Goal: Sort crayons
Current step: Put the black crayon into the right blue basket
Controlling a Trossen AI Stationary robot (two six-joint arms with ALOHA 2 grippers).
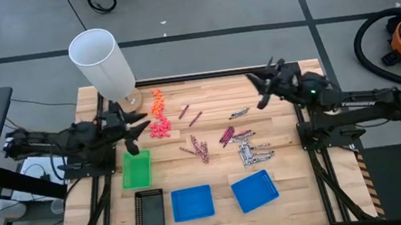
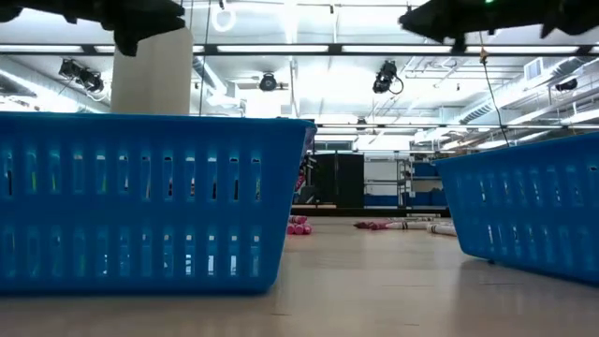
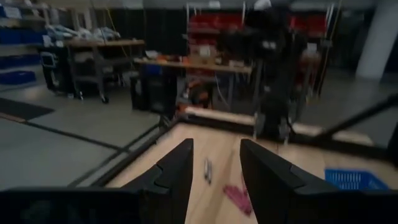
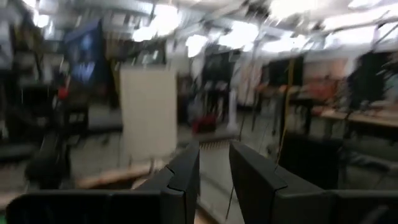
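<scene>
Crayons (image 1: pixel 223 144): scattered mid-table in loose clusters, lying at mixed angles, between both arms.
Left gripper (image 1: pixel 133 129): fingers spread, empty, above green tray (image 1: pixel 136 169).
Right gripper (image 1: pixel 261 90): fingers parted, empty, raised at the far edge; probably nearer the grey sticks.

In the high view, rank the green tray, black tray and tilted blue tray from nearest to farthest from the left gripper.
1. Green tray, just below the left gripper.
2. Black tray, below the green one at the table's near edge.
3. Tilted blue tray, far toward the right arm's side.
</scene>
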